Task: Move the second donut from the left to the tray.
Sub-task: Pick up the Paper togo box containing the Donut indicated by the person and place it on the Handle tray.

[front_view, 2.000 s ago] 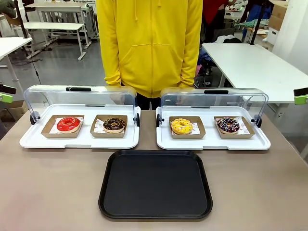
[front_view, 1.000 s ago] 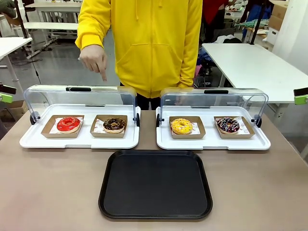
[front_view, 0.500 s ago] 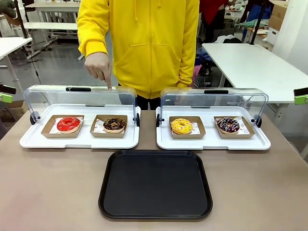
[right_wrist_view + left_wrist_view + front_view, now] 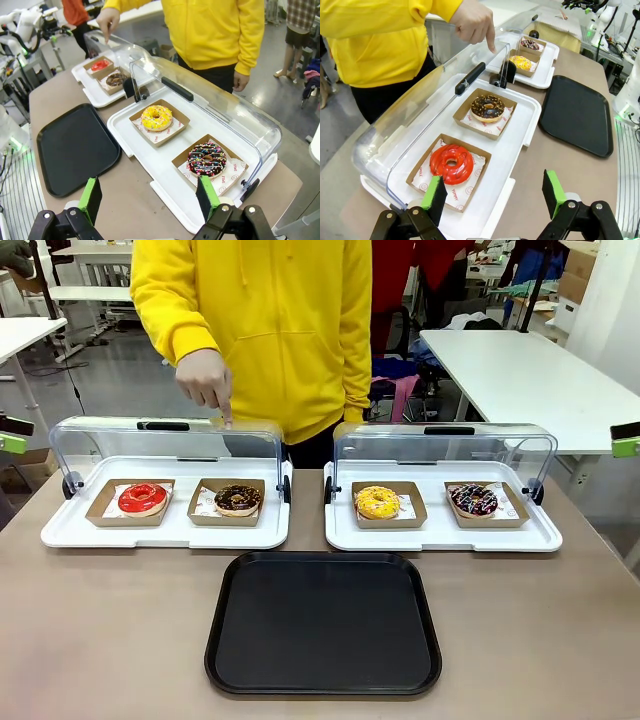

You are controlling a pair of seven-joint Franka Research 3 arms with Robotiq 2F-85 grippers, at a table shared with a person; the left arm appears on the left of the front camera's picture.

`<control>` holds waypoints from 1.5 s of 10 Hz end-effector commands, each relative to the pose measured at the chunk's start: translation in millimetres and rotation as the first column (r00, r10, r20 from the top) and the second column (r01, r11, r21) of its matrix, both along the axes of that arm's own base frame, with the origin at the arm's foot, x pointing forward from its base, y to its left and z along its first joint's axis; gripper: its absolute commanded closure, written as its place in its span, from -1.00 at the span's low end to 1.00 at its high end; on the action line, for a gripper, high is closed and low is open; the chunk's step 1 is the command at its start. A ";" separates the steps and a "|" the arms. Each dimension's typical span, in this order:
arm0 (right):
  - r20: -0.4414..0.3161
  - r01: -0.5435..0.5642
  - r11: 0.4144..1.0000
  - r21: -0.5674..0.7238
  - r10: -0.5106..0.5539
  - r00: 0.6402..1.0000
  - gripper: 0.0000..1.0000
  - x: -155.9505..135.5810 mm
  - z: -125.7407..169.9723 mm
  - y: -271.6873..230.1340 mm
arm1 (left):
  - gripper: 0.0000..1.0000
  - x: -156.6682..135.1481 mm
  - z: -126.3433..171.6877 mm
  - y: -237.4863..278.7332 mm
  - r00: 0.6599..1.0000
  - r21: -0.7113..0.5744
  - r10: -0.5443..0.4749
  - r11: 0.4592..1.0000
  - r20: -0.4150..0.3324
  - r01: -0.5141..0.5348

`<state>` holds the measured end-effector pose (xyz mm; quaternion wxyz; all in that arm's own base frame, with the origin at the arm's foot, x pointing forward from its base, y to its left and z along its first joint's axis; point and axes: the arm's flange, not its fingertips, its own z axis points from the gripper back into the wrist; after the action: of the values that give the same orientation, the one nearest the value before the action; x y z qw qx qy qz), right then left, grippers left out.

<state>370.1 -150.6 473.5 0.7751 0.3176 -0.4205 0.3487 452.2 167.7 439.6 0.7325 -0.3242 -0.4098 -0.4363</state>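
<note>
**Left hand (image 4: 493, 195) and right hand (image 4: 149, 196).** Both are seen spread wide, with nothing held between the green pads. In the left wrist view the second donut from the left (image 4: 487, 107) is found at twelve o'clock of the left hand, well apart from it. The red-glazed donut (image 4: 451, 164) lies nearer, at eleven o'clock, and the black tray (image 4: 577, 115) at two o'clock.

**Change shown.** Two seconds earlier the person's arms were hung at the sides. Since then the person's hand (image 4: 205, 380) has been raised, and the body has been shifted toward nine o'clock in the front view. The index finger is now directed downward at the top of the clear lid (image 4: 120, 445), at twelve o'clock of the second donut from the left. Whether the fingertip touches the lid cannot be settled. The donuts and the trays on the bench (image 4: 100, 640) have not been moved.

**Significance.** The target appears to have been indicated by the person. It is seated in its cardboard tray (image 4: 227, 521) on the left white tray (image 4: 165, 535), at eleven o'clock of the black tray, which is bare. No part of the transfer has been carried out. A reach by the left hand under the raised lid is probably called for next.
</note>
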 end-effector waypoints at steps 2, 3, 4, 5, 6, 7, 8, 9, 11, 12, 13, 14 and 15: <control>0.039 -0.006 1.000 0.014 0.005 0.999 -1.00 4.6 0.3 -0.7 | -1.00 -0.2 0.3 -0.5 1.000 -0.011 -0.004 1.000 0.005 0.004; 0.039 -0.006 1.000 0.014 0.005 0.999 -1.00 4.6 0.3 -0.7 | -1.00 -0.2 0.3 -0.5 1.000 -0.011 -0.004 1.000 0.005 0.004; 0.039 -0.006 1.000 0.014 0.005 0.999 -1.00 4.6 0.3 -0.7 | -1.00 -0.2 0.3 -0.5 1.000 -0.011 -0.004 1.000 0.005 0.004; 0.039 -0.006 1.000 0.014 0.005 0.999 -1.00 4.6 0.3 -0.7 | -1.00 -0.2 0.3 -0.5 1.000 -0.011 -0.004 1.000 0.005 0.004; 0.039 -0.006 1.000 0.014 0.005 0.999 -1.00 4.6 0.3 -0.7 | -1.00 0.0 0.0 0.0 1.000 0.000 0.000 1.000 0.000 0.000; 0.039 -0.006 1.000 0.014 0.005 0.999 -1.00 4.6 0.3 -0.7 | -1.00 1.9 19.0 -20.6 0.998 0.059 -0.050 0.997 0.026 0.048; 0.039 -0.006 1.000 0.014 0.005 0.999 -1.00 4.6 0.3 -0.7 | -1.00 5.3 36.0 -44.7 0.995 0.129 -0.099 0.987 0.034 0.093; 0.039 -0.006 1.000 0.014 0.005 0.999 -1.00 4.6 0.3 -0.7 | -1.00 11.4 50.4 -71.7 0.989 0.204 -0.148 0.969 0.023 0.140; 0.039 -0.006 1.000 0.014 0.005 0.999 -1.00 4.6 0.3 -0.7 | -1.00 21.3 66.9 -136.4 0.969 0.369 -0.248 0.898 -0.020 0.238; 0.039 -0.006 1.000 0.014 0.005 0.999 -1.00 4.6 0.3 -0.7 | -1.00 22.8 66.1 -168.8 0.954 0.446 -0.297 0.848 -0.046 0.286; 0.039 -0.006 1.000 0.014 0.005 0.999 -1.00 4.6 0.3 -0.7 | -1.00 24.3 61.2 -197.4 0.945 0.515 -0.319 0.800 -0.067 0.307; 0.039 -0.006 1.000 0.014 0.005 0.999 -1.00 4.6 0.3 -0.7 | -1.00 25.5 52.0 -222.5 0.936 0.563 -0.337 0.755 -0.105 0.335; 0.039 -0.006 1.000 0.014 0.005 0.999 -1.00 4.6 0.3 -0.7 | -1.00 28.0 37.8 -247.2 0.929 0.614 -0.341 0.705 -0.146 0.355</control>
<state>370.6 -150.0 473.3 0.7756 0.3170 -0.4194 0.3494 476.9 -75.6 490.5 0.6948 -0.1606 -0.1957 -0.6732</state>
